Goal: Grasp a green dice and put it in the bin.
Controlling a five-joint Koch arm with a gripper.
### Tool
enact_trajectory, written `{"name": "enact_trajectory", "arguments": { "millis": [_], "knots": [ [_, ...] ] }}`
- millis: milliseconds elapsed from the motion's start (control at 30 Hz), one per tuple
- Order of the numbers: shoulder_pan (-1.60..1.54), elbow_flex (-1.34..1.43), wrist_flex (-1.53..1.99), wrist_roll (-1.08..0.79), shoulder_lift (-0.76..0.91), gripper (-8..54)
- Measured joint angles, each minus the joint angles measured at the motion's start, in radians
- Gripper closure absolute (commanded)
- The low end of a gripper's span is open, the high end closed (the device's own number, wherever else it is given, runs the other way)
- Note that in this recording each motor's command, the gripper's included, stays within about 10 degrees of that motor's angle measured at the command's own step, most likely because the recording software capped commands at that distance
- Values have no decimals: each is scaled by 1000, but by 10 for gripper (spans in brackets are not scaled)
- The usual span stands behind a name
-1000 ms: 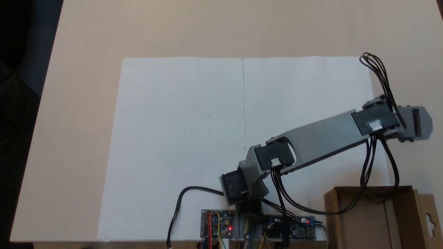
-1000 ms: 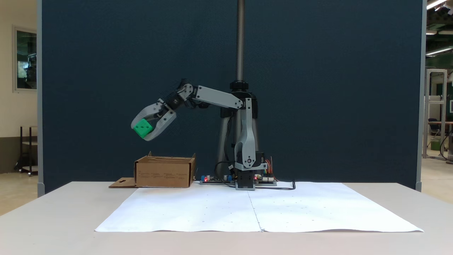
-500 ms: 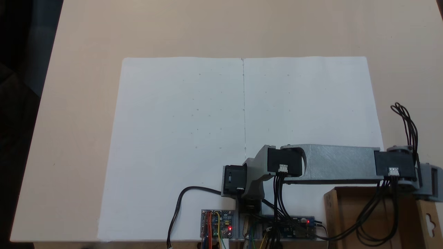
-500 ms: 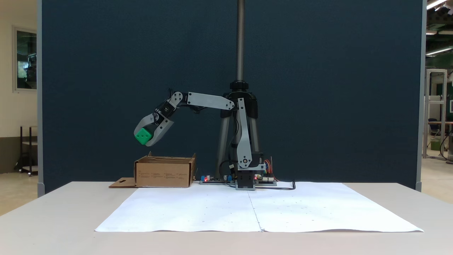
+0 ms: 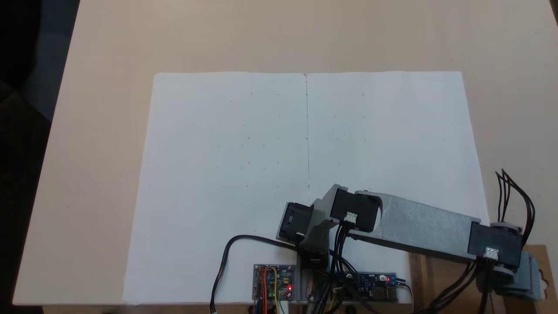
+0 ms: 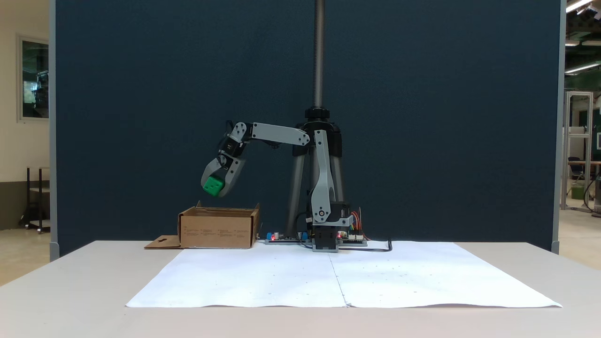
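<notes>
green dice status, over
Hand shut on green dice. Dice held in air above the bin, not released. Nothing between them.

Top-down fixed view: grey arm link and black cables cover most of the brown cardboard bin (image 5: pixel 420 272); bottom edge cuts it off. Side fixed view: bright green dice (image 6: pixel 213 186) pips too small to count; bin interior below gripper (image 6: pixel 215 187) hidden by walls.

Pale table (image 6: pixel 70 281) with white paper sheet (image 6: pixel 263 277), bin (image 6: pixel 218 228), circuit boards (image 5: pixel 273 282).
</notes>
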Motion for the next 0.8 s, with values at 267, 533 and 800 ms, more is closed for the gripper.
{"name": "enact_trajectory", "arguments": {
  "millis": [267,533,800],
  "knots": [
    [3,146,43,-94,80,333],
    [-8,170,43,-120,77,93],
    [-25,170,35,-120,74,54]
  ]
}}
